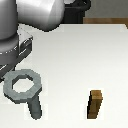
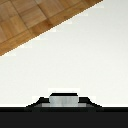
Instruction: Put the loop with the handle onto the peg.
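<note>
The robot arm (image 1: 30, 15) fills the upper left of the exterior view as a bulk of grey, rounded housings, cut off by the top and left edges; whether the fingers stand wide or narrow cannot be told. In the wrist view only a dark band along the lower edge shows, with a small grey block (image 2: 64, 99) set in its middle, and no fingertips are visible in that picture. The loop with the handle (image 1: 23, 86) is held up above the white surface (image 1: 85, 60) by the gripper at the lower left of the exterior view: a grey ring with a faceted outer edge and a round hole, its short handle running up and left to the gripper. Its upper left part sits close under the arm's housing, and the gripper holds it there. A dark grey round peg stands just below the ring in the exterior view. A brown wooden block (image 1: 95, 104) stands upright on the surface at the lower right, well apart from the ring. Beyond the surface's far edge, wooden parquet floor (image 2: 30, 20) shows at the upper left of the wrist view, and a dark shape (image 1: 80, 5) is cut off at the exterior view's top.
</note>
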Motion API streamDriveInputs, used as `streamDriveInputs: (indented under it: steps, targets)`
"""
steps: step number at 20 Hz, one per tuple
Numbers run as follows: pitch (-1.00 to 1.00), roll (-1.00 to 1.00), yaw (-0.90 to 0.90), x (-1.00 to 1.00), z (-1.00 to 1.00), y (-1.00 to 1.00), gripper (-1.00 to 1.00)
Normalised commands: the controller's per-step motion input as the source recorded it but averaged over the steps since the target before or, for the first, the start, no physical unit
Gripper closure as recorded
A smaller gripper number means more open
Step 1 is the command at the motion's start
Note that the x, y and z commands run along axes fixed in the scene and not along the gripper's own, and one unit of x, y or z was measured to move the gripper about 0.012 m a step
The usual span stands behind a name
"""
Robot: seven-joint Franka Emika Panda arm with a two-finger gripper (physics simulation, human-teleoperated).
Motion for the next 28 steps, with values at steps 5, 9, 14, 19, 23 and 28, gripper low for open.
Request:
streamDriveInputs:
  steps: [5, 9, 14, 19, 23, 28]
  targets:
    - [0.00, 0.00, 0.00, 0.00, 0.00, 0.20, 1.00]
    - [0.00, 0.00, 0.00, 0.00, -0.25, 0.25, 1.00]
    - [0.00, 0.00, 0.00, 0.00, -0.20, -0.20, 1.00]
    - [0.00, 0.00, 0.00, 0.00, -0.80, 0.00, 1.00]
    - [0.00, 0.00, 0.00, 0.00, -0.25, 0.00, 1.00]
    - [0.00, 0.00, 0.00, 0.00, 0.00, 0.00, 1.00]
